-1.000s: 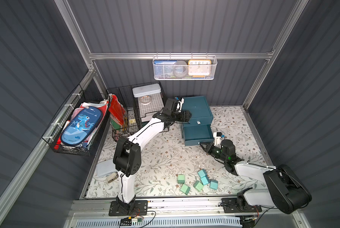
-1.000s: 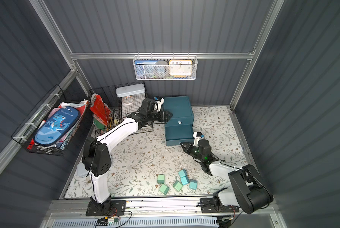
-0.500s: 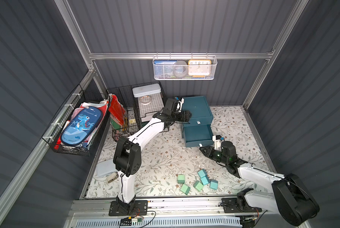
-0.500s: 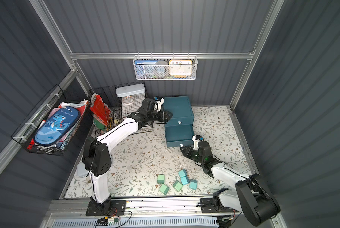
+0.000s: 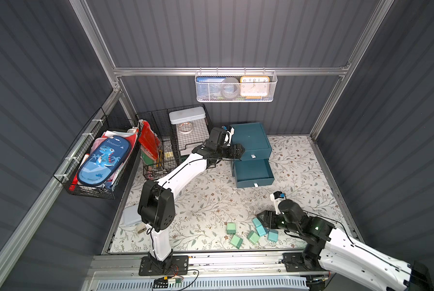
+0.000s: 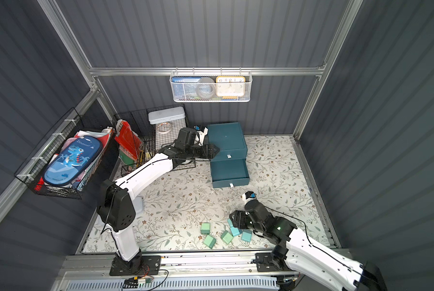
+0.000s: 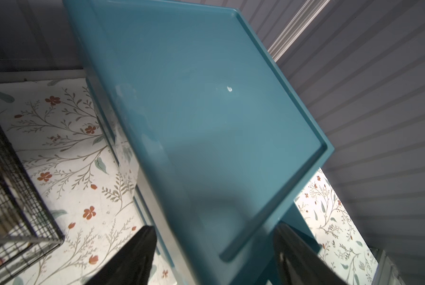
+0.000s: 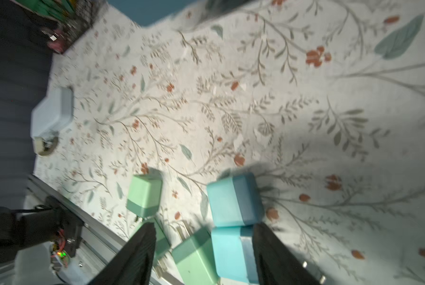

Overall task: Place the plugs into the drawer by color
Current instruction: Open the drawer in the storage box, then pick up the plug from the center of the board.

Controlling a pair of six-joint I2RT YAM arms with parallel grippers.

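In both top views the counter [image 5: 211, 199] lies bare at frame centre, between the drawer [image 5: 251, 141], its lowest tray pulled out and open from above, and the close-set plugs [image 5: 260, 230] at lower centre. Wire baskets [image 5: 160, 161] and the left arm [image 5: 183, 171] crowd centre-left. The right arm [image 5: 342, 247], reaching in from lower right, blocks the plugs' right side.

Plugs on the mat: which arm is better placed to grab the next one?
Right. The right gripper hovers open over the blue plugs; the left gripper is far back at the drawer cabinet.

Floral mat [image 5: 206, 201] bearing plugs [image 5: 231, 228] and drawer [image 5: 251, 141]
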